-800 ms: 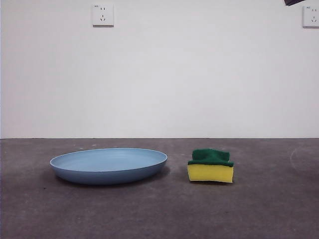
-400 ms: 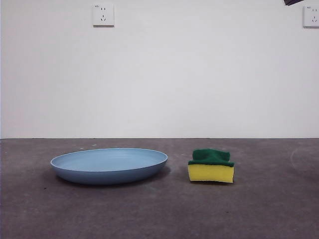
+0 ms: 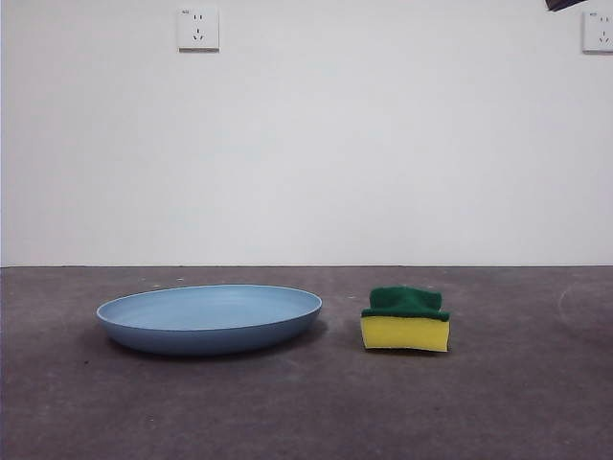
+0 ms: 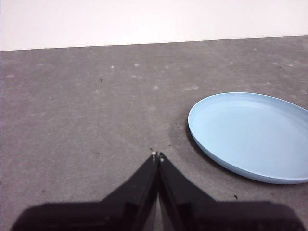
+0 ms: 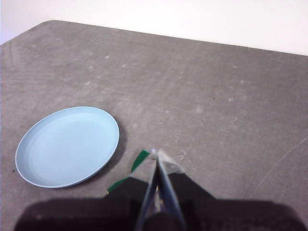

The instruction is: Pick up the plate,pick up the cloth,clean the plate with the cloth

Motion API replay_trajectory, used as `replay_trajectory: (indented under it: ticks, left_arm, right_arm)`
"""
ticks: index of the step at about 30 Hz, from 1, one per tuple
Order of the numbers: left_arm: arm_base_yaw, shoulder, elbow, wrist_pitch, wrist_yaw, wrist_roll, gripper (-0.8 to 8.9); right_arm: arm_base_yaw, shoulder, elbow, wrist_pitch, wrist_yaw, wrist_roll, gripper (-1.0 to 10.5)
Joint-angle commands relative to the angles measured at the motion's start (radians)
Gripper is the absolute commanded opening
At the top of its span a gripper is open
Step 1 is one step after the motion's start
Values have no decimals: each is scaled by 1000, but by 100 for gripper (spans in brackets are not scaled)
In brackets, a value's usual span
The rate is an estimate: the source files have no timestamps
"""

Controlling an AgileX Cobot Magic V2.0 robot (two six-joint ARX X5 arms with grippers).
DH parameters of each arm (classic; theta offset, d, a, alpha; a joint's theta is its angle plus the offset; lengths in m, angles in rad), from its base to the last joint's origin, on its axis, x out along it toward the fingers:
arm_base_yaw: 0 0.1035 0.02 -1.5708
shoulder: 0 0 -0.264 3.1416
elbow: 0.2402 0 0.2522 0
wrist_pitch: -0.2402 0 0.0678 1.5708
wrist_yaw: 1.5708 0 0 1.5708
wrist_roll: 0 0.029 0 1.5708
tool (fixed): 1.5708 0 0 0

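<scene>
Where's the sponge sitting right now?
In the front view the sponge lies on the table, green side up, just right of the blue plate with a small gap between them; no gripper touches it.

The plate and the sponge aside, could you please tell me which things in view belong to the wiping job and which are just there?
For the job:
- light-blue plate
- yellow-and-green sponge
- left hand, shut
- right hand, shut

Just there:
- grey table
- wall sockets
</scene>
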Motion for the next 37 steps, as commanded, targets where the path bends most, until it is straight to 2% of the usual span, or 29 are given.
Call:
replay_trajectory:
  ticks: [1,16,20,22,24,27,29,33,37]
  left_arm:
    - [3,-3,-12,1,0,12,-3]
    - [3,-3,-13,1,0,12,-3]
    - [3,-3,-12,1,0,12,-3]
    - [3,-3,-12,1,0,12,-3]
    - [3,-3,-12,1,0,11,-3]
    - [3,-3,-13,1,0,12,-3]
    - [3,-3,-12,1,0,12,-3]
    - [3,-3,-12,1,0,12,-3]
    - [3,-3,-12,1,0,12,-3]
  right_arm:
    - [0,0,-6,6,3,-2,2]
    - [-2,-25,-6,-18,8,-8,2]
    - [-22,-63,-10,-13,10,-107,2]
    - [-56,-91,-32,19,8,-150,2]
    - [-117,-135,-84,82,-27,-162,2]
    - [-232,-216,-192,191,-163,-145,2]
    - [-306,-280,-274,253,-223,-127,2]
    - [-417,-412,-433,326,-238,-104,2]
    - [-453,-528,-557,332,-235,-61,2]
